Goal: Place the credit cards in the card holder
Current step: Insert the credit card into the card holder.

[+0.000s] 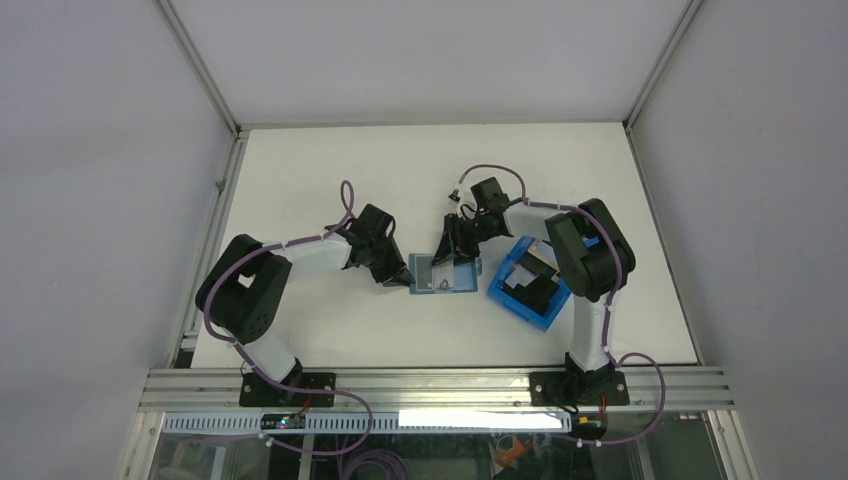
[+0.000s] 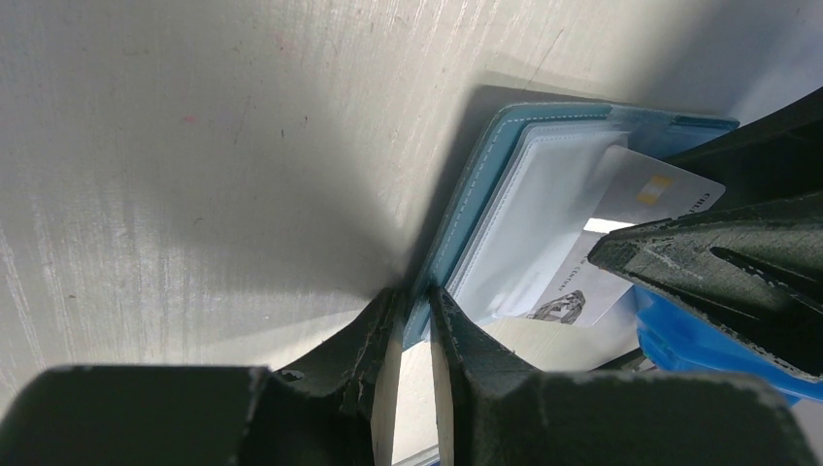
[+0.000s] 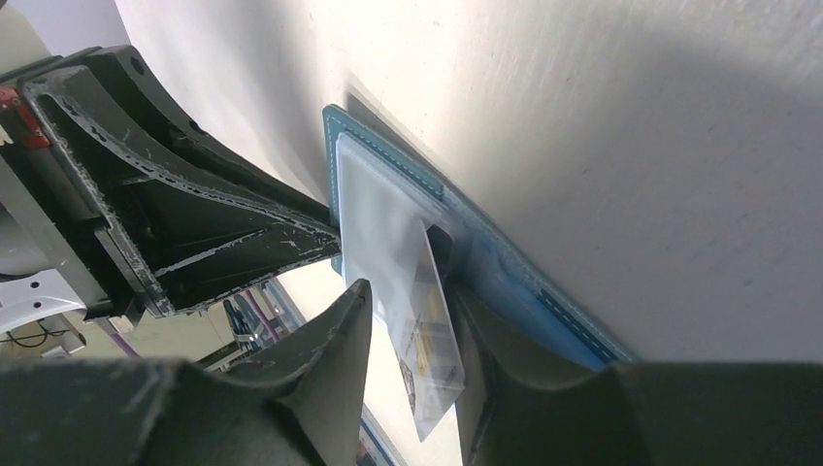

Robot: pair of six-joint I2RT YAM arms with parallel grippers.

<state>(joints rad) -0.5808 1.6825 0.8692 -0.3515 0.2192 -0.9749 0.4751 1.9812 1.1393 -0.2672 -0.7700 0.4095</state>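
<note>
Left gripper (image 2: 415, 303): black two-finger claw, jaws clamped together on the stitched edge of the small teal-blue folding card holder (image 2: 468, 194).
Right gripper (image 3: 409, 291): black two-finger claw with its jaws apart. A pale grey-white rectangular credit card (image 3: 433, 361) stands between them, with a gap on one side.
Card holder: lies open on the flat white table (image 1: 300, 180), clear-grey pockets up, between the left gripper and the right gripper.
Credit card: tilted, one end tucked into a pocket, the other end sticking out. It has a small yellow patch on its face.
Bin: bright-blue rectangular plastic bin (image 1: 506, 296), just right of the card holder and under the right arm, with dark flat pieces inside.
</note>
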